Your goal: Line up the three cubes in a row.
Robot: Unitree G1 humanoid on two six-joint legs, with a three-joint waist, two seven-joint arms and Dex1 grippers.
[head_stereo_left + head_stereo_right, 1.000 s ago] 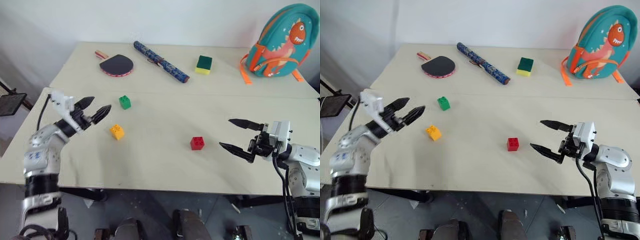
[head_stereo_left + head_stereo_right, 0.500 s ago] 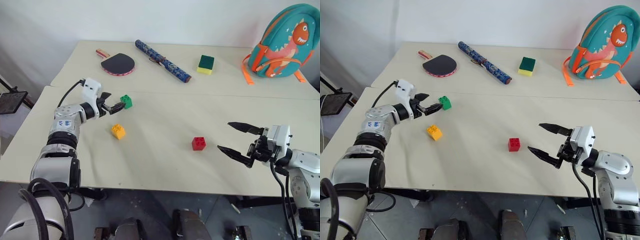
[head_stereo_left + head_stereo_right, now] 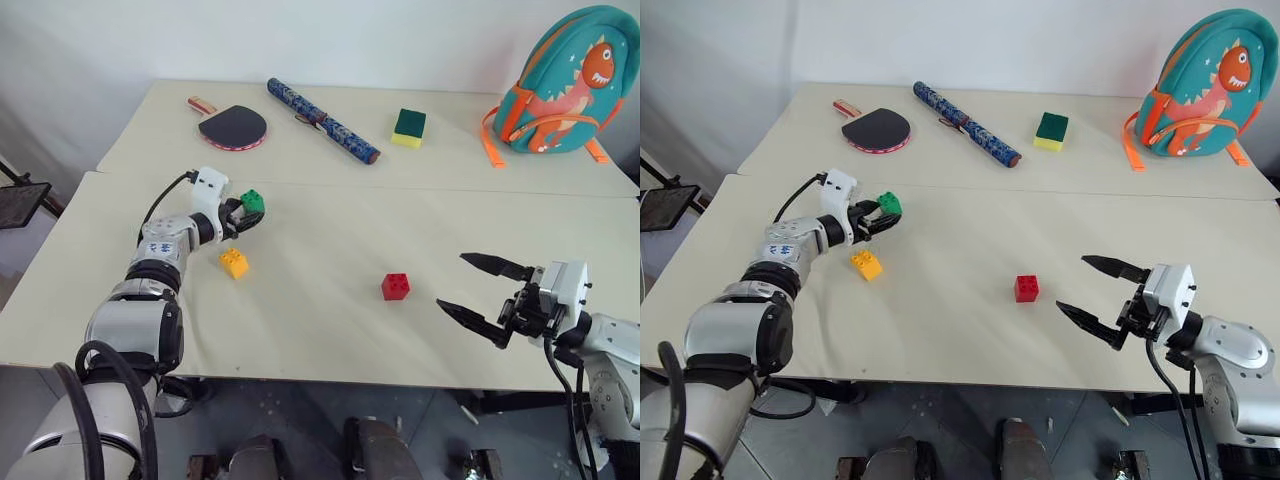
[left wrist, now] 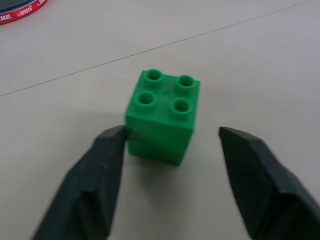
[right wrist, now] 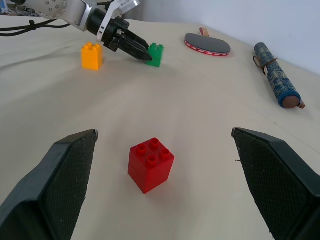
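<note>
Left claw astride green cube, jaws apart, one finger touching, other clear; right claw agape, well off, facing red cube.

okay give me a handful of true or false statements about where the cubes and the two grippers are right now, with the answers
1. The left gripper has its fingers on either side of the green cube. True.
2. The red cube is stacked on the orange-yellow cube. False: both sit apart on the table.
3. The right gripper is open and holds nothing. True.
4. The three cubes already form a straight row. False: they are scattered.
5. The green cube is lifted off the table. False: it rests on the table.
</note>
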